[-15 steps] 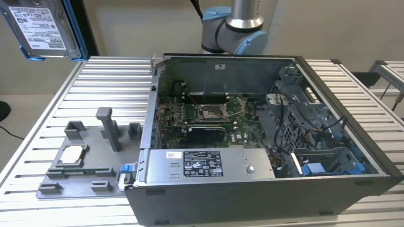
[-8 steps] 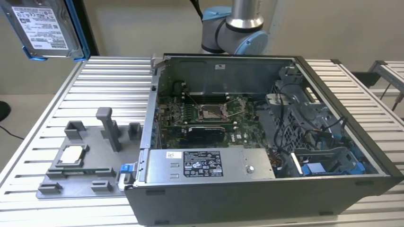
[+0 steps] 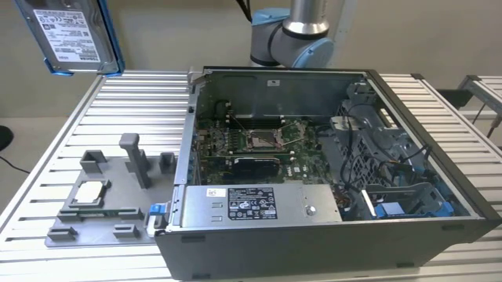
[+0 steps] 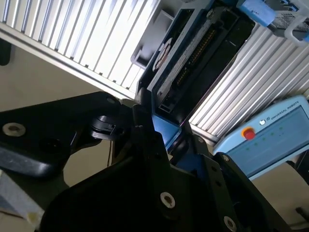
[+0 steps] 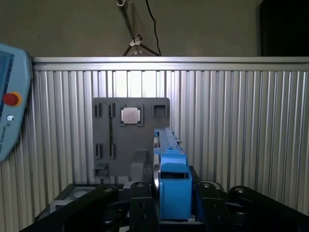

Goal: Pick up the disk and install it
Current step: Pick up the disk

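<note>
The disk [image 3: 74,35], a silver-grey drive with a white label in a blue carrier frame, hangs high above the table at the exterior view's far left, label facing the camera. In the first wrist view the disk [image 5: 171,174] stands edge-on between the black fingers [image 5: 140,205] of my gripper [image 5: 173,205], which is shut on it. The second wrist view shows the disk's [image 4: 193,58] dark connector side reaching away from the gripper [image 4: 169,145]. The open computer case [image 3: 368,79] lies well to the exterior view's right of the disk.
A grey fixture plate [image 3: 102,223] with upright posts and a small silver chip [image 3: 84,192] lies below the disk. Inside the case are a grey box with a black label [image 3: 251,205] and a blue-trimmed bay [image 3: 400,202]. A teach pendant [image 5: 9,101] lies beside the table.
</note>
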Controlling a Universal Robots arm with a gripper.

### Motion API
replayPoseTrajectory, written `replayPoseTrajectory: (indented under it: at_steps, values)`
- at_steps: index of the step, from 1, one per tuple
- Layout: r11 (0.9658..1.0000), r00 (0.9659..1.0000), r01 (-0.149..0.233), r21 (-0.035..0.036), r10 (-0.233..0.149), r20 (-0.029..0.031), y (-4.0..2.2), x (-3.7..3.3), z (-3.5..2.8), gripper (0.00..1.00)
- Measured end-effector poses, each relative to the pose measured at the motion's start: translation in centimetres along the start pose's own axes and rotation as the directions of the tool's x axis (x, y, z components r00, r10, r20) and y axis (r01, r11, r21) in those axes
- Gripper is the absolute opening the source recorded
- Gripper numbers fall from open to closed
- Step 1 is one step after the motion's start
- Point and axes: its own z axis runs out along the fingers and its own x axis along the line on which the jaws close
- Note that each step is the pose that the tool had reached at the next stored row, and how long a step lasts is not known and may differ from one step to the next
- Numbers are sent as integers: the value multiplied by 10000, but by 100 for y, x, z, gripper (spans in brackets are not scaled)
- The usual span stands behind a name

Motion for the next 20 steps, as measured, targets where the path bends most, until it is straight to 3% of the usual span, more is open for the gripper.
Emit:
replayPoseTrajectory:
  at_steps: [20]
  values:
    - [10000,10000,-1,-46,1,-1,-700,-11,8,0]
